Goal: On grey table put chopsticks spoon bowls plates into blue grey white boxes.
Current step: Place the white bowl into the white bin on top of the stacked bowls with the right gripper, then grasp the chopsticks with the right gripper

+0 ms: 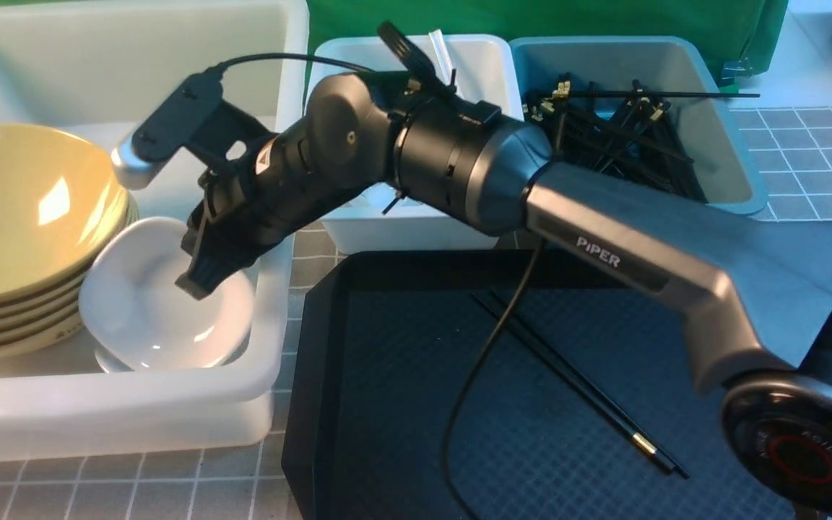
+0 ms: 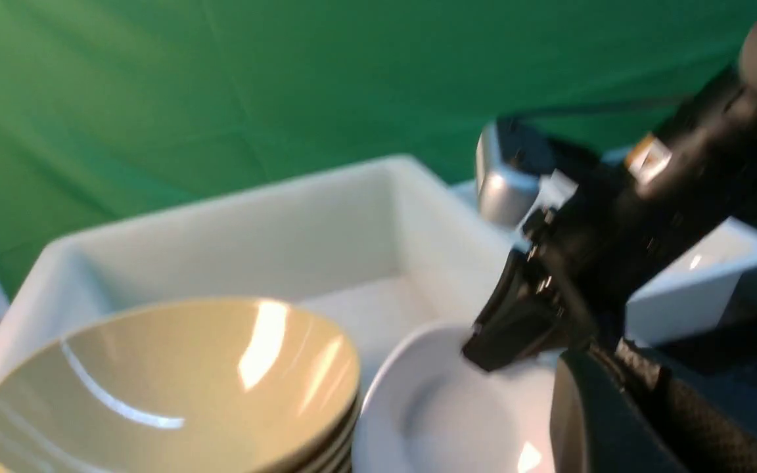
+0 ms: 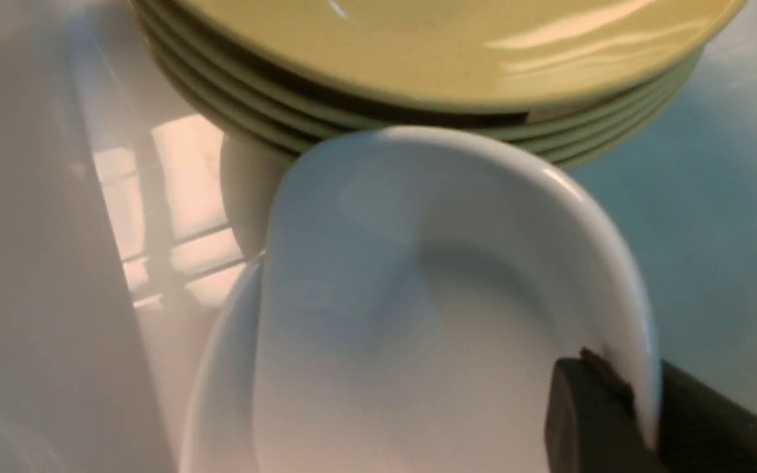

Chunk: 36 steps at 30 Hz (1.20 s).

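Observation:
My right gripper (image 1: 203,278) reaches into the large white box (image 1: 264,361) and is shut on the rim of a white plate (image 1: 149,318), which tilts against a stack of tan bowls (image 1: 19,209). The right wrist view shows the rim of the plate (image 3: 418,295) pinched between the fingers of the right gripper (image 3: 648,420), with another plate (image 3: 221,368) under it and the bowls (image 3: 457,66) beyond. My left gripper (image 2: 605,355) is shut and empty beside the tub. Chopsticks (image 1: 618,137) fill the blue-grey box (image 1: 734,144); one pair (image 1: 575,383) lies on the black tray. The spoon is hidden.
The black tray (image 1: 401,404) sits on the grey table (image 1: 806,144) in front of the small white box (image 1: 488,50), which my right arm crosses. A cable hangs from the arm over the tray. A green cloth hangs behind the boxes.

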### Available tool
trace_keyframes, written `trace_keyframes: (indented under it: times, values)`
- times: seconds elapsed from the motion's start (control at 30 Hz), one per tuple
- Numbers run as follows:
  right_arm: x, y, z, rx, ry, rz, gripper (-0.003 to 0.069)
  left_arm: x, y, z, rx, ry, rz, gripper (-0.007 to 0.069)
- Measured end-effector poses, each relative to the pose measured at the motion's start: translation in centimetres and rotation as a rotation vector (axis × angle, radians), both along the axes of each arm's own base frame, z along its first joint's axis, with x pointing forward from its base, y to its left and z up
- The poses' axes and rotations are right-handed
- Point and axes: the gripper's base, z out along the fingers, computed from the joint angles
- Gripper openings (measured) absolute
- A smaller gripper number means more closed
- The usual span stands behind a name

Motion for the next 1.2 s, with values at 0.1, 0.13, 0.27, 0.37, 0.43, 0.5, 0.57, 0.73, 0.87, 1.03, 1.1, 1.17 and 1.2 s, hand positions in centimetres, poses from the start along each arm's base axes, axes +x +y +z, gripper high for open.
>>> trace_keyframes:
  times: [0.1,0.13,0.27,0.37,0.43,0.5,0.57,0.73,0.87,1.03,1.1,1.17,1.2]
  values:
    - [0.1,0.1,-0.1,-0.003,-0.01,-0.003,0.0272,0.5,0.2,-1.0,0.003,0.013,0.017,-0.0011]
    - [0.1,0.1,-0.1,-0.008,-0.011,-0.006,0.0318,0.5,0.2,-0.9,0.002,0.0,0.022,-0.0011]
    - [-0.1,-0.6,0.9,-0.037,-0.005,-0.007,0.044,0.6,0.3,-0.7,-0.003,-0.031,0.035,-0.0011]
    - [-0.5,-2.3,3.1,-0.074,0.018,-0.005,0.0514,0.6,0.3,-0.6,-0.006,-0.032,0.036,-0.0011]
    - [-0.7,-4.6,6.4,-0.082,0.005,-0.027,0.0531,0.6,0.3,-0.7,-0.006,-0.031,0.035,-0.0011]
    - [-1.1,-6.9,10.0,-0.07,-0.03,-0.068,0.0535,0.6,0.3,-0.7,-0.001,-0.03,0.034,-0.0011]
    - [-1.6,-9.1,13.0,-0.075,-0.077,-0.113,0.0536,0.6,0.3,-0.7,-0.001,-0.03,0.034,-0.0011]
    - [-3.4,-18.3,19.1,-0.204,-0.155,-0.373,0.0516,0.6,0.3,-0.7,-0.002,-0.029,0.034,-0.0011]
    - [-2.6,-24.1,14.4,-0.361,0.057,-0.566,0.0465,0.7,0.4,-1.0,-0.01,-0.023,0.037,-0.0011]
    - [-4.2,-26.0,3.8,-0.496,0.276,-0.569,0.0442,0.8,0.4,-1.2,-0.011,-0.019,0.039,-0.0011]
    - [-5.1,-25.8,0.4,-0.499,0.302,-0.562,0.0441,0.8,0.4,-1.2,-0.011,-0.02,0.039,-0.0011]
    - [-6.1,-25.4,-2.5,-0.493,0.303,-0.541,0.044,0.8,0.4,-1.2,-0.011,-0.019,0.039,-0.0011]
    - [-6.4,-25.1,-3.9,-0.486,0.297,-0.529,0.044,0.8,0.4,-1.2,-0.011,-0.019,0.039,-0.0011]
